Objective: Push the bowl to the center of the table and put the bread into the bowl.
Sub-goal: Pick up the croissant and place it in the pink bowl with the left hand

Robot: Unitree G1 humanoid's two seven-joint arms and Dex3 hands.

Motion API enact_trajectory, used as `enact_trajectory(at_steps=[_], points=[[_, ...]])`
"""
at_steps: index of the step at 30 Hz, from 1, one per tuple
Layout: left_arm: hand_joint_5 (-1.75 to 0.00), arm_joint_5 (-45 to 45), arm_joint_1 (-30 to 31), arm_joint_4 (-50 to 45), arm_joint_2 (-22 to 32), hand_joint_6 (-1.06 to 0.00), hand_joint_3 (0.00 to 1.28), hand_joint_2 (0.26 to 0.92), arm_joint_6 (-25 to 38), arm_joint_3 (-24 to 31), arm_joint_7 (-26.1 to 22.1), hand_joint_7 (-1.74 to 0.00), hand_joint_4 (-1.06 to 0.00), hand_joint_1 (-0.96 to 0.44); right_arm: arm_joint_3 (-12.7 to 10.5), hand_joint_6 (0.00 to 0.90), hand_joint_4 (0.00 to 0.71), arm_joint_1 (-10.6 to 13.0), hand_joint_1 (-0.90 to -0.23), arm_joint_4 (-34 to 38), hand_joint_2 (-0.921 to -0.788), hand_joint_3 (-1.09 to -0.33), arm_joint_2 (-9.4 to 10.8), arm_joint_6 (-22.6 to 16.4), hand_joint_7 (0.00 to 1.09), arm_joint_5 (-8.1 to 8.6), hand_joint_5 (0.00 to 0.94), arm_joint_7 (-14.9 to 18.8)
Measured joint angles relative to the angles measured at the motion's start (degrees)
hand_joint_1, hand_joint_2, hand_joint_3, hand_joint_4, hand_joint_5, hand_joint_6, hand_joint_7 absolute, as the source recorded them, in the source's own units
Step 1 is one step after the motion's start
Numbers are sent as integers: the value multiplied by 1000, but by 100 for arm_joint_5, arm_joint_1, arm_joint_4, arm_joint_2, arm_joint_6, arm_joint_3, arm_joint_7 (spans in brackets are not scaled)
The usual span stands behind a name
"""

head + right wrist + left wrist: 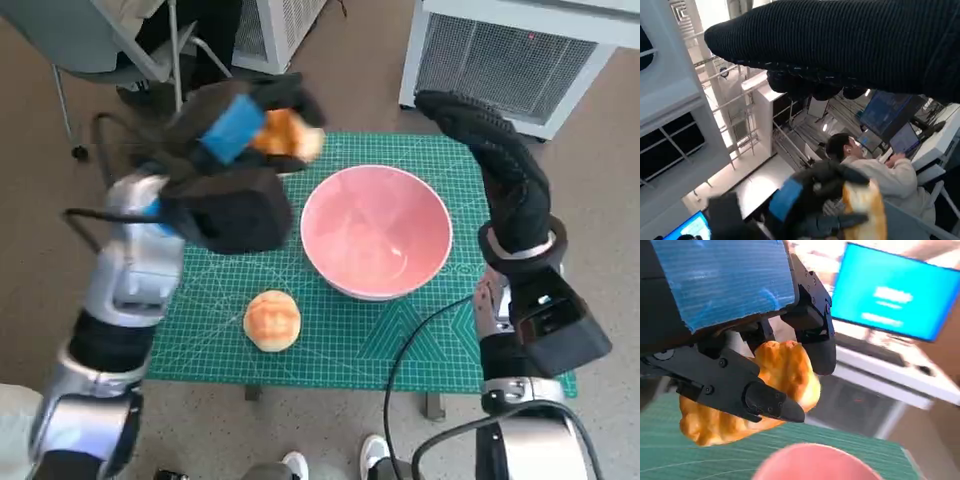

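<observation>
Left hand (240, 135) grips a bread roll (285, 135), raised just left of the pink bowl (375, 232); right hand (495, 160) apparently holds nothing, fingers extended.

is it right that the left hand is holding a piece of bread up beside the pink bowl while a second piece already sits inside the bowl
Not quite. The left hand does hold a bread beside the pink bowl, but the second bread lies on the green mat outside the bowl, as the head view shows.

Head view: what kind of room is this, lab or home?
Most likely a lab or office workspace. A green cutting mat covers the small table, white grilled equipment units stand behind it, and the wrist views show lit monitors and a person seated at a desk.
</observation>
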Motion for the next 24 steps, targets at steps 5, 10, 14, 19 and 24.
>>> enact_trajectory(at_steps=[5, 10, 14, 19, 24], points=[[-1066, 120, -120, 456, -296, -614, 49, 921, -310, -306, 189, -1219, -740, 1, 3, 315, 274, 67, -598, -57, -921, -763, -31, 44, 32, 17, 1, -2], [-1098, 247, -174, 1043, -558, -580, 79, 920, -620, -578, 353, -1258, -706, 1, 4, 312, 275, 134, -599, -135, -921, -762, -55, 81, 30, 21, 1, -25], [-1099, 335, -229, 1527, -746, -555, 84, 920, -881, -743, 498, -1267, -720, 1, 3, 307, 275, 176, -586, -199, -921, -768, -79, 95, 28, 15, 1, -58], [-1112, 372, -296, 2077, -936, -535, 91, 920, -1198, -882, 679, -1268, -726, 1, 6, 303, 272, 234, -578, -305, -921, -781, -87, 112, 27, -75, 0, -153], [-1273, 341, -321, 2444, -1065, -411, 185, 921, -1389, -945, 654, -1308, -646, 2, 5, 302, 271, 299, -579, -397, -921, -788, -104, 151, 27, -190, 0, -263]])
